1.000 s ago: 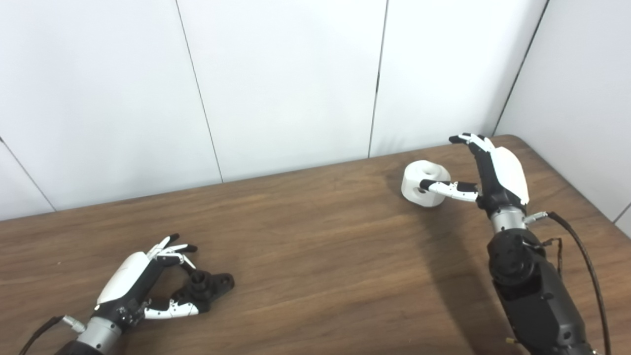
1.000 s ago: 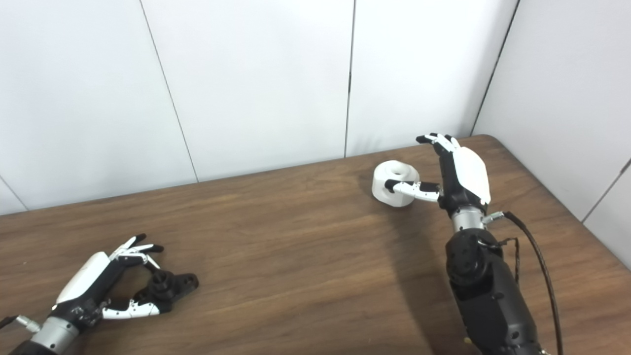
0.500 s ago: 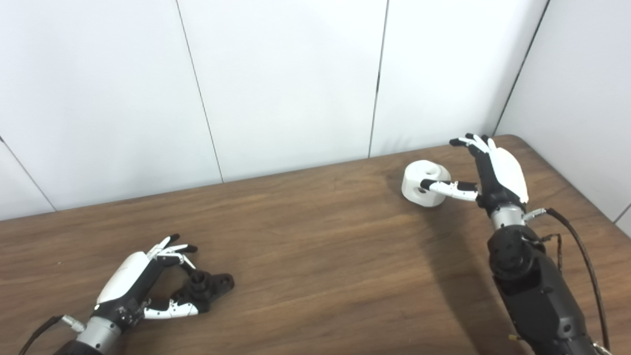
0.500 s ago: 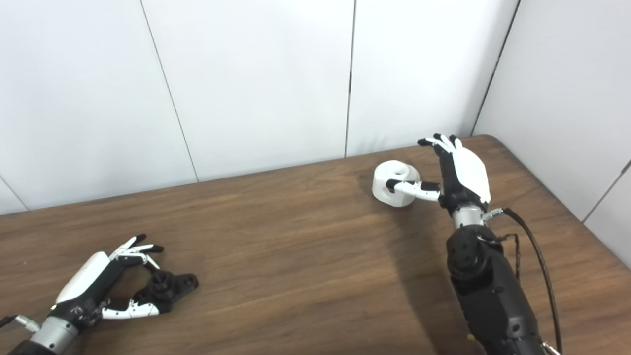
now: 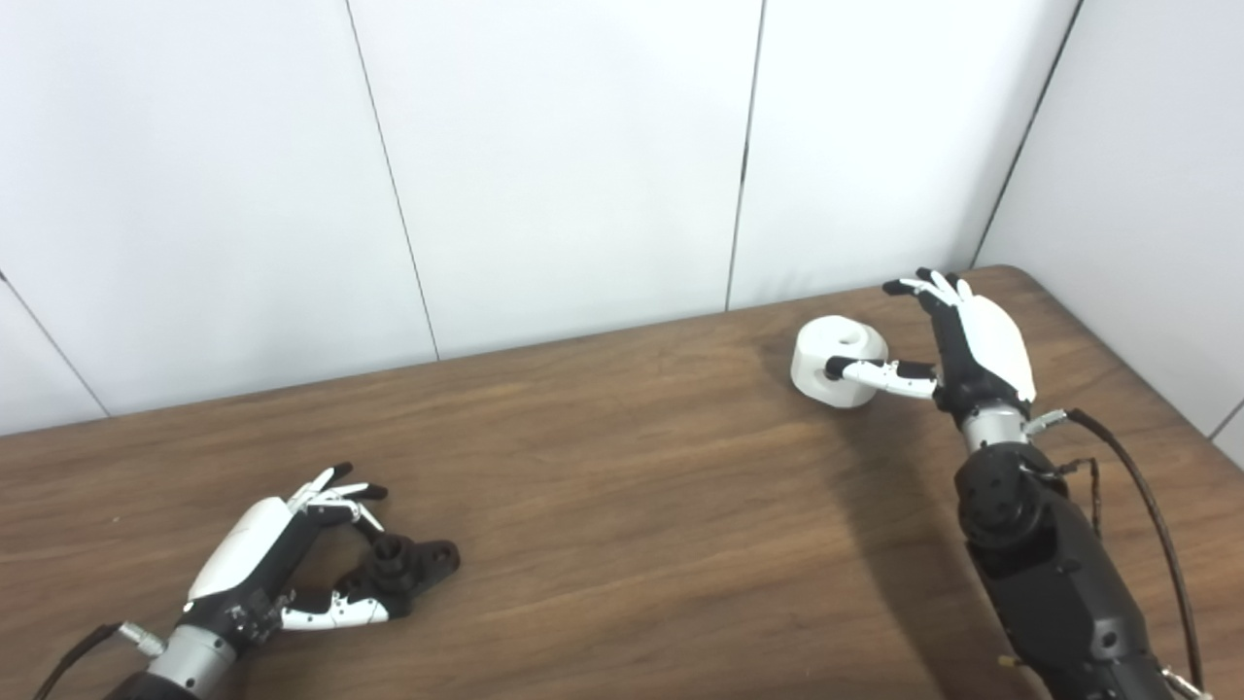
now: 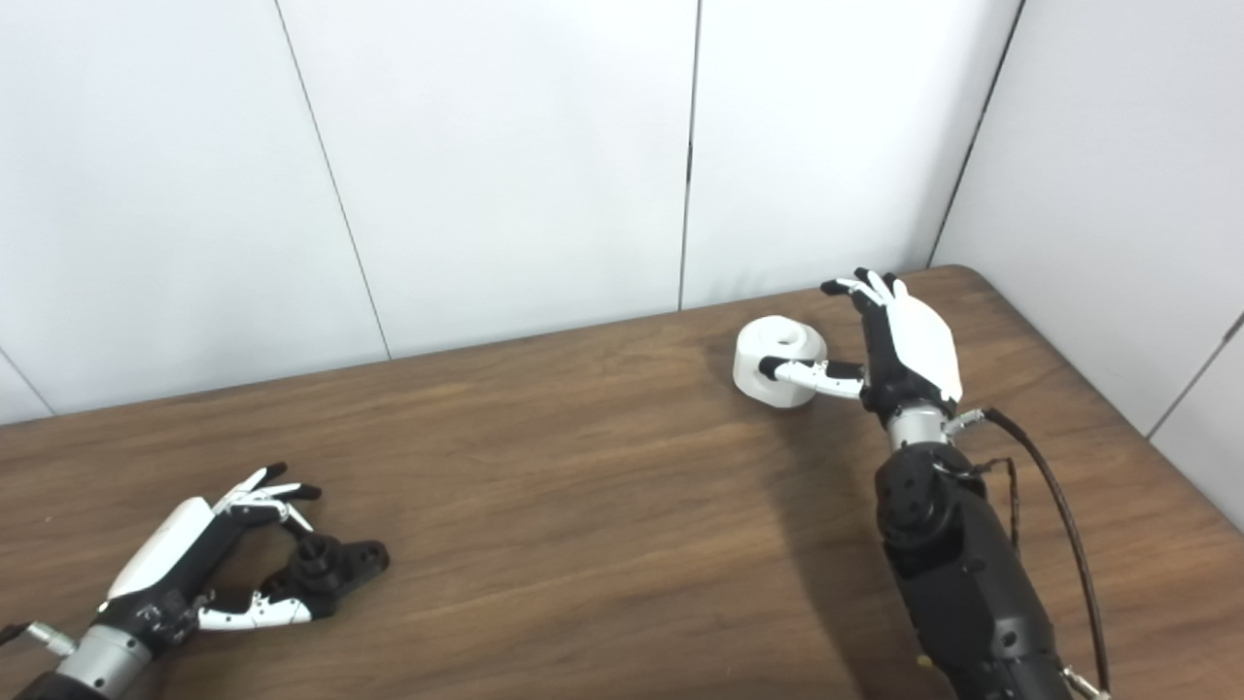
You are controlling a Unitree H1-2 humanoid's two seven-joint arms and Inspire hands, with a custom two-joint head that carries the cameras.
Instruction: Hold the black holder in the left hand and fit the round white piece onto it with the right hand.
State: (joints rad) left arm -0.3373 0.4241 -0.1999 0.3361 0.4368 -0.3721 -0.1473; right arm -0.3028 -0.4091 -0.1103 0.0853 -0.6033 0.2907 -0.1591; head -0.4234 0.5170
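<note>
black holder (image 5: 408, 564) is held between the left hand's (image 5: 282, 559) fingers and thumb. round white piece (image 5: 840, 362) sits far right; the right hand (image 5: 957, 340) is spread, thumb hovering over it.

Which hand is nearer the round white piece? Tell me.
Right. The right hand is beside the round white piece, thumb over it; the left hand is far across the table with the black holder.

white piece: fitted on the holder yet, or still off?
Off. The round white piece sits on the table by the right hand; the black holder is far away in the left hand.
</note>
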